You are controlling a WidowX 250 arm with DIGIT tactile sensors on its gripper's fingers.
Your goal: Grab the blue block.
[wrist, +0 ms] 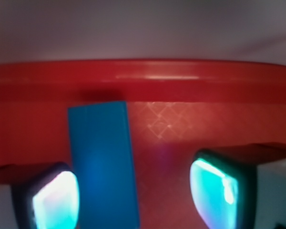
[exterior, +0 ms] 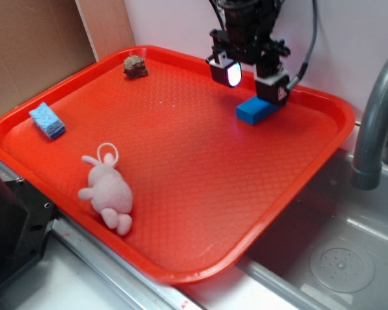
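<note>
The blue block [exterior: 254, 110] lies flat on the red tray [exterior: 181, 161] near its far right rim. My gripper [exterior: 253, 80] hangs just above it, open, one finger on each side. In the wrist view the blue block [wrist: 103, 164] runs lengthwise between the glowing pads, close beside the left pad [wrist: 56, 200] and well apart from the right pad [wrist: 213, 191]. The gripper [wrist: 133, 198] holds nothing. The tray rim [wrist: 148, 76] crosses the view just beyond the block's far end.
A sky-blue sponge [exterior: 47, 121] sits at the tray's left edge. A pink plush rabbit [exterior: 107, 189] lies front left, and a brown lump [exterior: 135, 66] sits at the back. A grey faucet [exterior: 375, 123] and a sink [exterior: 336, 258] are to the right.
</note>
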